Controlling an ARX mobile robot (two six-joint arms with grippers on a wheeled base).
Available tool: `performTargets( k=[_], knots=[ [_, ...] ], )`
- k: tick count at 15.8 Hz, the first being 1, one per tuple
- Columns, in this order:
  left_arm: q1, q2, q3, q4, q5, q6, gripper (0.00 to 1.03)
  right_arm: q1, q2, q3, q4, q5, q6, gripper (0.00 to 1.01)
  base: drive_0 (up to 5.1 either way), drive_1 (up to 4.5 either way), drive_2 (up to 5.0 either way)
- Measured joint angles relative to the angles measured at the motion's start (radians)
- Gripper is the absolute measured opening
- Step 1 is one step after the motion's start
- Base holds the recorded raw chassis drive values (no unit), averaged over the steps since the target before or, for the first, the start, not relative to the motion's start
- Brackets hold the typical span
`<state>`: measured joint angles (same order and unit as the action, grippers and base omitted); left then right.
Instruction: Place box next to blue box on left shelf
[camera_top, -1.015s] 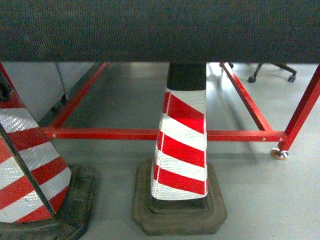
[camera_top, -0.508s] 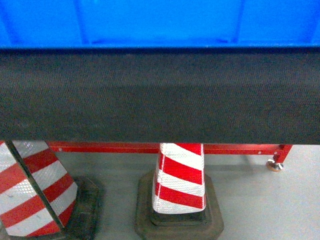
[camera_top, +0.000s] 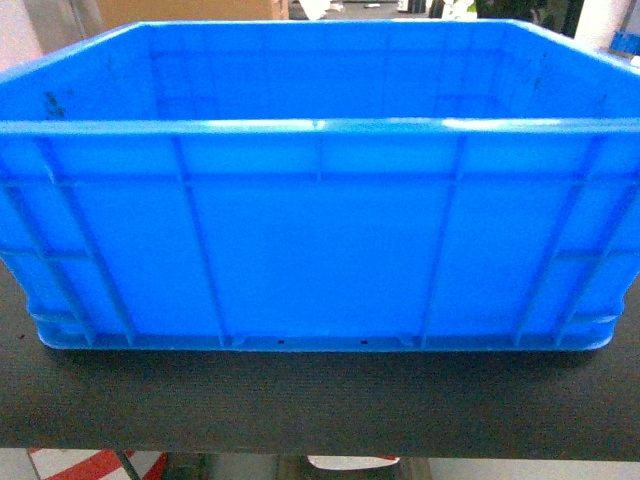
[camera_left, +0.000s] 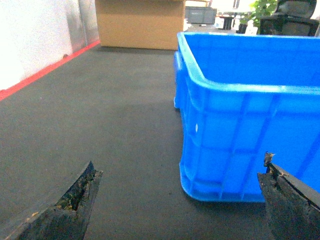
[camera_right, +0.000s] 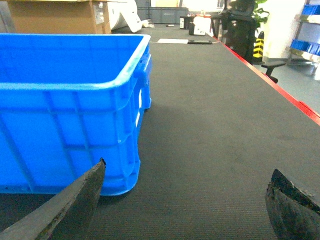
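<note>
The box (camera_top: 320, 230) is a large bright blue ribbed crate, empty, standing on a black mat table (camera_top: 320, 410) and filling the head view. My left gripper (camera_left: 180, 162) is open just before the crate's near left corner (camera_left: 200, 175), its right finger in front of the crate's near wall. My right gripper (camera_right: 189, 167) is open at the near right corner (camera_right: 125, 175), its left finger in front of the near wall. Neither touches the crate. The left shelf and the blue box on it are out of view. Neither gripper shows in the head view.
A cardboard carton (camera_left: 140, 22) stands at the table's far end. Red edging (camera_left: 45, 67) runs along the left side and another red edge (camera_right: 280, 85) along the right. Striped cones (camera_top: 90, 465) peek under the table front. An office chair (camera_right: 240, 30) stands beyond.
The head view has risen from the floor, cones and red frame under the table up to the tabletop, so the blue crate now fills it.
</note>
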<state>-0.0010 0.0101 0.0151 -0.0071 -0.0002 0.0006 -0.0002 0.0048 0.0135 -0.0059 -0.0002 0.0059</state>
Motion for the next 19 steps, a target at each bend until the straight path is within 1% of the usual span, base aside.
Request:
performTargets(
  k=[19],
  knots=[
    [0.0, 0.0, 0.0, 0.002, 0.0, 0.0, 0.98, 0.0, 0.0, 0.0, 0.0, 0.0, 0.0, 0.98, 0.0, 0.0, 0.0]
  ],
)
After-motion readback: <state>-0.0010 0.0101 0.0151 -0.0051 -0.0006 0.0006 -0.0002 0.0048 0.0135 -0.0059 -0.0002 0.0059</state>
